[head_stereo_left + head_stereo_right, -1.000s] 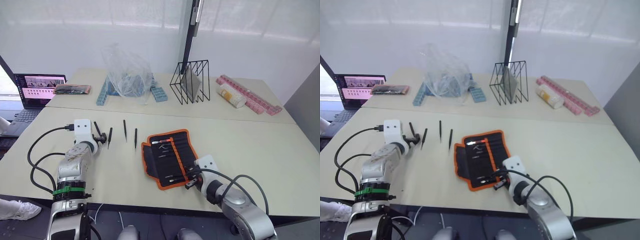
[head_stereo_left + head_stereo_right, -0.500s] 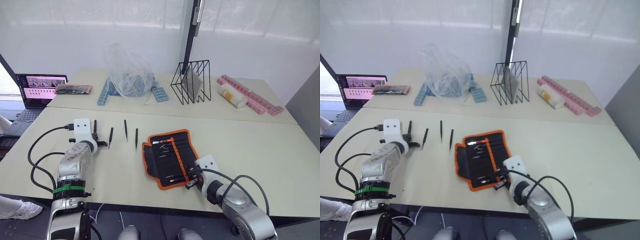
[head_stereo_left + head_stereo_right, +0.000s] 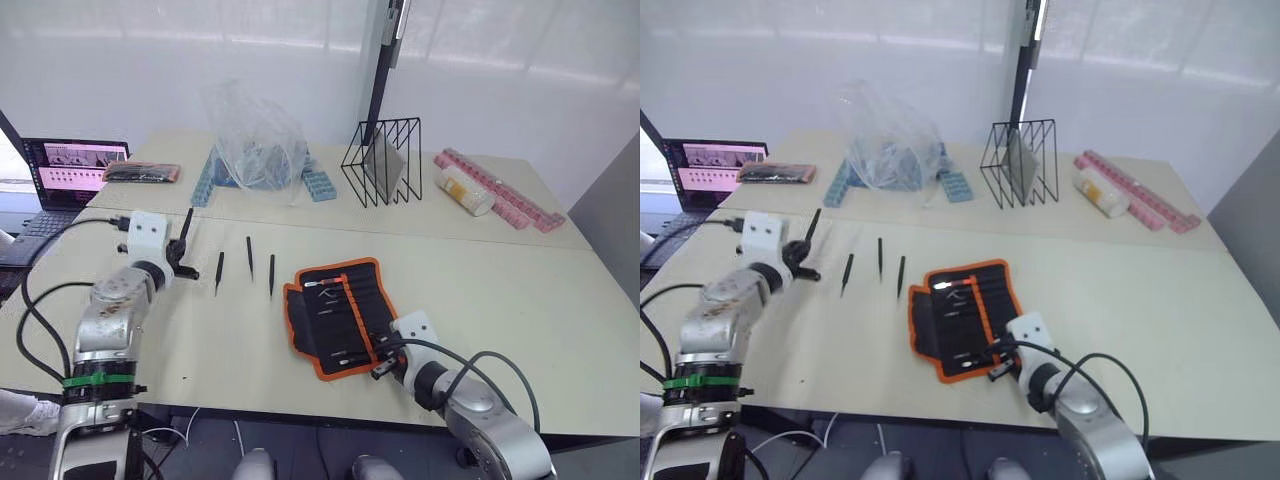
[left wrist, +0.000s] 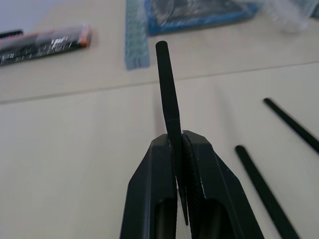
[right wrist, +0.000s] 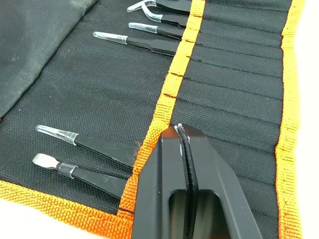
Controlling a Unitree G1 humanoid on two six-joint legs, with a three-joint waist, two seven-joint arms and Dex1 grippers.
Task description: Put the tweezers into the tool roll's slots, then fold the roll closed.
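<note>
- Black tool roll point(image 3: 334, 315) lies open on the surface point(image 3: 520, 290), tools in its slots point(image 5: 239, 89).
- Left gripper point(image 4: 177, 144) pinches one tweezer point(image 4: 167, 89), lifted off the surface.
- Three tweezers point(image 3: 248, 256) lie beside it.
- Right gripper point(image 5: 182, 134) is clenched on the roll's orange binding point(image 5: 172, 84).

four black tweezers: three point(image 3: 219, 272) point(image 3: 249, 256) point(image 3: 271, 275) lie left of the one open tool roll point(image 3: 338, 314), one point(image 3: 186, 226) is held in the left gripper; five capped tools point(image 5: 144, 42) sit in the roll's slots point(image 5: 239, 74).
</note>
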